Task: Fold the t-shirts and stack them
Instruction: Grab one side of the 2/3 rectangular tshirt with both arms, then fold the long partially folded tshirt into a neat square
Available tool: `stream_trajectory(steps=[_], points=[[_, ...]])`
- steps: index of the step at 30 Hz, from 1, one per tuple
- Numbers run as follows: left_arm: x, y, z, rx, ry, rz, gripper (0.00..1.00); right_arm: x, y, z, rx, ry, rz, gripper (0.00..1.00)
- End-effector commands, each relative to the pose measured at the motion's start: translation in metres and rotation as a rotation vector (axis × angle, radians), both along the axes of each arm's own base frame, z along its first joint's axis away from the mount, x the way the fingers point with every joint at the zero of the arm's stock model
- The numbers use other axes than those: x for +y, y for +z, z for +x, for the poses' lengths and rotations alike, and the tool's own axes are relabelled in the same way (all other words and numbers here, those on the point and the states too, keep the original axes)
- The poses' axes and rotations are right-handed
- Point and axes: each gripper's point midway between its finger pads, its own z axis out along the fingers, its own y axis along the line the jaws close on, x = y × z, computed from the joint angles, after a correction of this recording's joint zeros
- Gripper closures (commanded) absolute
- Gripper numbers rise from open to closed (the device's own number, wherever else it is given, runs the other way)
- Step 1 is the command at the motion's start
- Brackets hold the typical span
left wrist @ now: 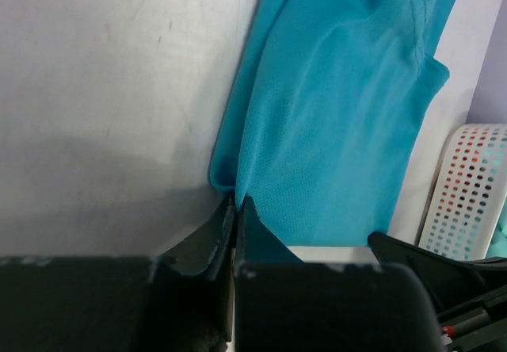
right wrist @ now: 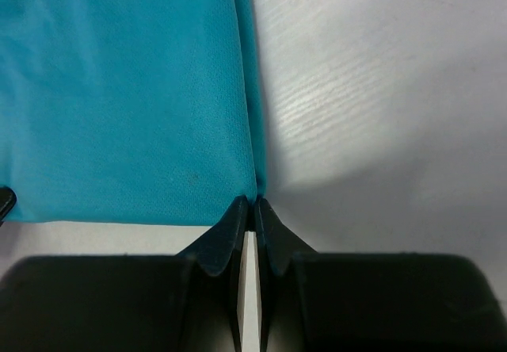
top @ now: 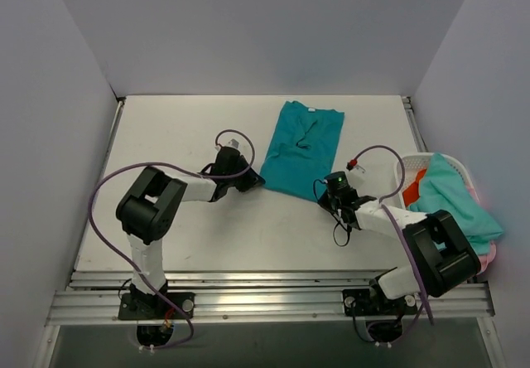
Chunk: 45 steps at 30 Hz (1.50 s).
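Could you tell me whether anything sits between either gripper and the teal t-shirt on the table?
Nothing visible does. The left gripper and the right gripper each pinch a near corner of the teal t-shirt, jaws shut on the cloth.

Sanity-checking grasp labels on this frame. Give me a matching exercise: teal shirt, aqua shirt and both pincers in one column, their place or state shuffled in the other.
Column 1
1. deep teal short-sleeved cloth t-shirt
2. pale aqua cloth t-shirt
3. left pincer
4. right pincer

Column 2
A. heaped over the white plastic lattice basket
B. shut on the teal shirt's near right corner
C. lying on the white table
D. shut on the teal shirt's near left corner

Pairs: 1-C, 2-A, 3-D, 4-B
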Motion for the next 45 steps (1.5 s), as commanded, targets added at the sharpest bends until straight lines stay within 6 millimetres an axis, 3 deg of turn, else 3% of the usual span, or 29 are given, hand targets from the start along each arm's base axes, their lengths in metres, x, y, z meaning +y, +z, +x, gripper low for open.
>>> stream_trajectory(steps=[1, 4, 5, 6, 7, 10, 12, 16, 19, 20, 22, 23, 26, 27, 29, 30, 33, 34, 42, 43, 45], points=[[0.008, 0.057, -0.014, -0.110, 0.004, 0.016, 0.98, -0.009, 0.015, -0.018, -0.006, -0.031, -0.056, 1.00], [0.016, 0.061, -0.041, -0.105, 0.003, 0.050, 0.98, -0.001, 0.034, -0.031, -0.034, -0.012, -0.044, 1.00], [0.017, 0.079, -0.047, -0.137, 0.003, 0.037, 0.98, 0.003, 0.048, -0.034, -0.073, -0.008, -0.022, 1.00], [0.022, 0.074, -0.058, -0.123, 0.004, 0.064, 0.98, 0.001, 0.049, -0.041, -0.064, -0.008, -0.029, 1.00], [0.018, 0.090, -0.068, -0.153, -0.012, 0.049, 0.98, 0.000, 0.052, -0.047, -0.060, -0.007, -0.036, 1.00], [0.024, 0.103, -0.088, -0.161, -0.013, 0.052, 0.98, 0.000, 0.070, -0.058, -0.092, -0.006, -0.021, 1.00], [0.029, 0.106, -0.096, -0.158, -0.003, 0.077, 0.98, -0.001, 0.079, -0.063, -0.107, -0.002, -0.011, 1.00], [0.037, 0.132, -0.098, -0.196, 0.016, 0.080, 0.97, -0.002, 0.094, -0.057, -0.141, -0.004, -0.028, 1.00], [0.039, 0.143, -0.091, -0.210, 0.031, 0.096, 0.96, 0.003, 0.112, -0.039, -0.173, 0.001, -0.059, 1.00], [0.034, 0.159, -0.084, -0.237, 0.032, 0.079, 0.96, 0.010, 0.122, -0.028, -0.183, 0.005, -0.068, 1.00], [0.033, 0.163, -0.076, -0.236, 0.032, 0.096, 0.96, 0.014, 0.131, -0.016, -0.190, 0.015, -0.101, 1.00], [0.029, 0.178, -0.070, -0.257, 0.037, 0.083, 0.96, 0.022, 0.141, -0.003, -0.199, 0.017, -0.105, 1.00], [0.028, 0.183, -0.059, -0.267, 0.039, 0.091, 0.96, 0.030, 0.146, 0.015, -0.199, 0.033, -0.141, 1.00], [0.026, 0.191, -0.055, -0.280, 0.041, 0.084, 0.96, 0.035, 0.158, 0.024, -0.221, 0.031, -0.132, 1.00], [0.028, 0.186, -0.045, -0.272, 0.048, 0.093, 0.96, 0.036, 0.156, 0.036, -0.208, 0.033, -0.154, 1.00], [0.027, 0.190, -0.041, -0.276, 0.043, 0.082, 0.96, 0.041, 0.167, 0.044, -0.229, 0.032, -0.141, 1.00], [0.030, 0.185, -0.023, -0.264, 0.047, 0.070, 0.96, 0.043, 0.168, 0.061, -0.223, 0.038, -0.145, 1.00], [0.031, 0.180, -0.016, -0.254, 0.054, 0.072, 0.96, 0.046, 0.177, 0.068, -0.239, 0.037, -0.136, 1.00], [0.037, 0.172, 0.034, -0.233, 0.036, 0.022, 0.96, 0.042, 0.176, 0.102, -0.224, 0.026, -0.156, 1.00], [0.035, 0.163, 0.039, -0.217, 0.024, 0.024, 0.96, 0.038, 0.173, 0.106, -0.214, 0.022, -0.151, 1.00], [0.035, 0.170, 0.052, -0.235, 0.026, 0.012, 0.97, 0.035, 0.173, 0.113, -0.221, 0.016, -0.138, 1.00]])
